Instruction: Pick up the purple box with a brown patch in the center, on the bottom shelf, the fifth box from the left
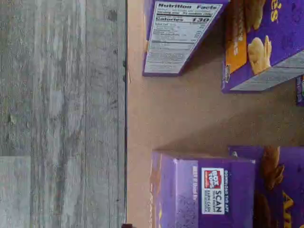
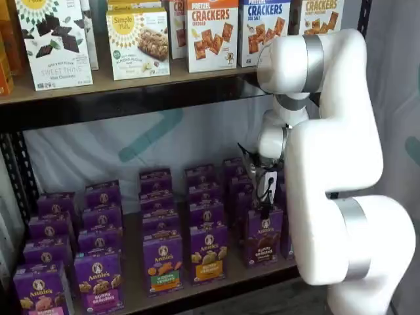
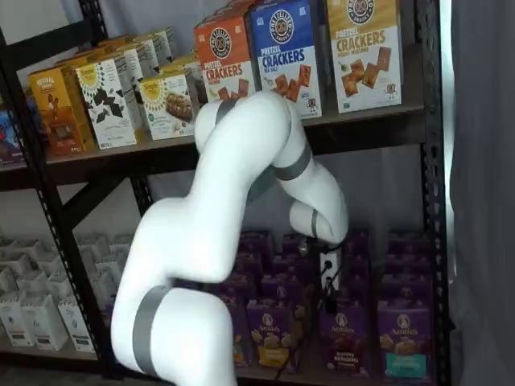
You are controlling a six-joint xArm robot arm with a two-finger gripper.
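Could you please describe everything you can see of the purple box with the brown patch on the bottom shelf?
The purple box is a small upright cardboard carton with a round white logo near the top and a dark brown band with white lettering below. It stands at the front edge of the bottom shelf, heading a row of like purple cartons. The gripper hangs just above it; contact cannot be told.

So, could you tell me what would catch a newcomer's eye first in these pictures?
The bulky white robot arm fills the foreground of both shelf views, bending down towards the light brown wooden bottom shelf. Beneath its wrist stands the small purple carton with a dark brown band, at the front of rows of similar purple cartons. Above, on the upper board, larger cracker boxes in orange, blue and yellow stand out brightly.
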